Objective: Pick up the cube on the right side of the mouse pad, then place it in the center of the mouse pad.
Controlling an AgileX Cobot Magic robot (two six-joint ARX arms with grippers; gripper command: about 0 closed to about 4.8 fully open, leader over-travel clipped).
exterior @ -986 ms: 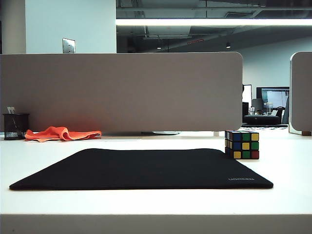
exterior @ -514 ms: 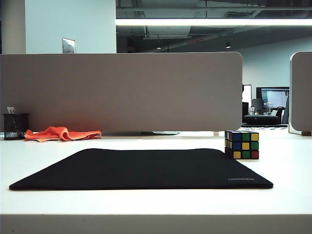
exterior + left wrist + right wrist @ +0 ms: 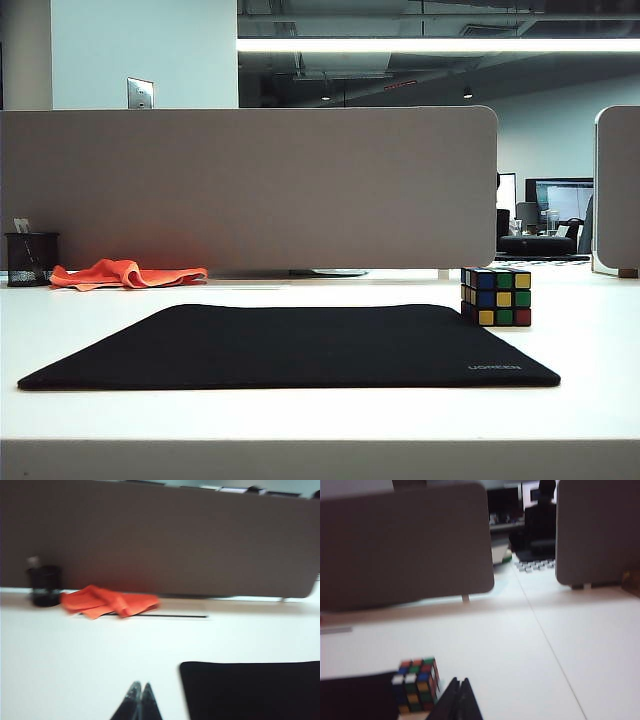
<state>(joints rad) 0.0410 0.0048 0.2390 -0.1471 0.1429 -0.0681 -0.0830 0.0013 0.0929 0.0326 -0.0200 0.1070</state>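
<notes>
White table point(image 3: 590, 350) before a grey partition point(image 3: 250, 190): approach step, nothing yet grasped.

Cube point(image 3: 496, 297) stands upright at right of frame, touching the mouse pad point(image 3: 300, 345) at its far right edge; the pad's long axis runs left–right. Left gripper point(image 3: 137, 700) and right gripper point(image 3: 460, 695) both show fingertips pressed together, holding nothing. Right gripper, just beside the cube point(image 3: 416, 685), likely must spread its fingers, then straddle it.

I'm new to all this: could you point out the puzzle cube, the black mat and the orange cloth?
the cube point(image 3: 496, 297), exterior view, middle of its front face.
the mouse pad point(image 3: 300, 345), exterior view, bare centre of its top.
orange cloth point(image 3: 125, 273), exterior view, middle of its folds.
</notes>
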